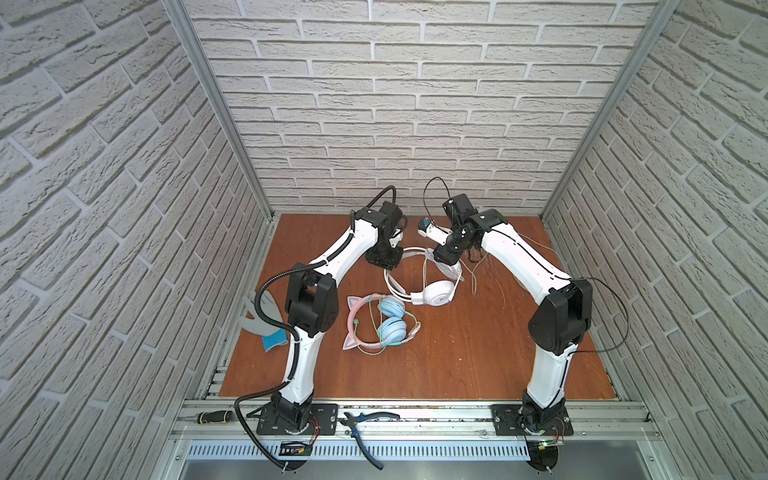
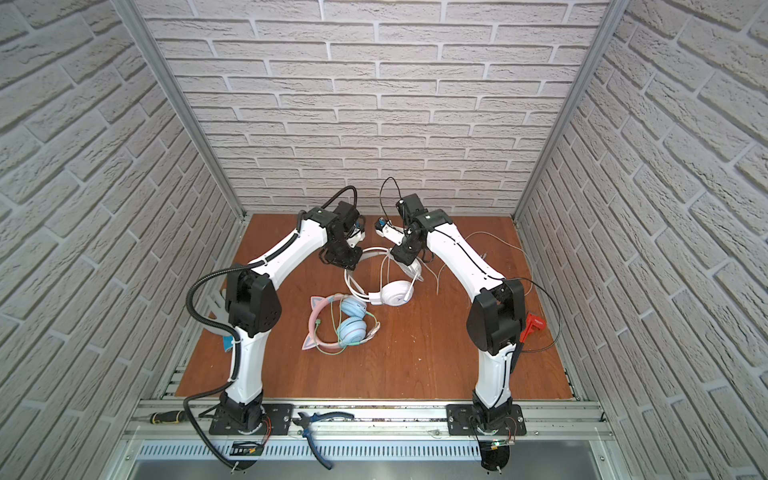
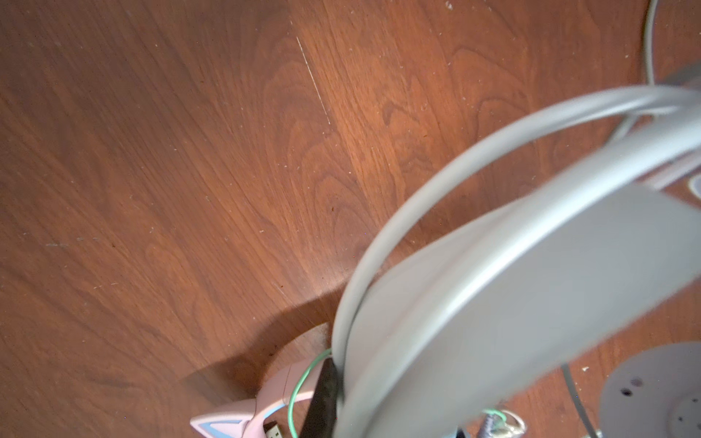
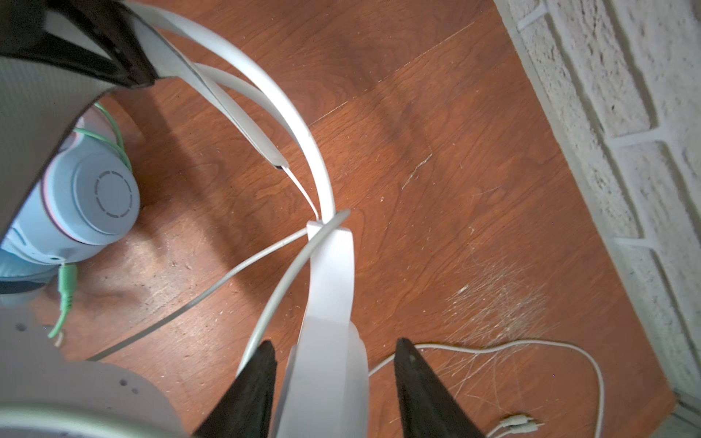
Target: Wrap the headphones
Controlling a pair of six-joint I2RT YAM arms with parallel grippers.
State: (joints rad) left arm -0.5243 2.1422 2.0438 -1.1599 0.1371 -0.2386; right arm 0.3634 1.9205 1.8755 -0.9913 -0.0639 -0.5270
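While left jaws clamp white headphones, right jaws straddle band open, wall near.

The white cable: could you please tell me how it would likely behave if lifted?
Probably floppy: the white cable lies in loose curves on the table. Likely light; its plug end would trail. It may slide on the smooth headband it crosses.

Both top views were bright, evenly lit and sharp, the brick walls bowing toward nine and three o'clock. In the left wrist view the white headphones were close, blurred, shadowing the wooden table.
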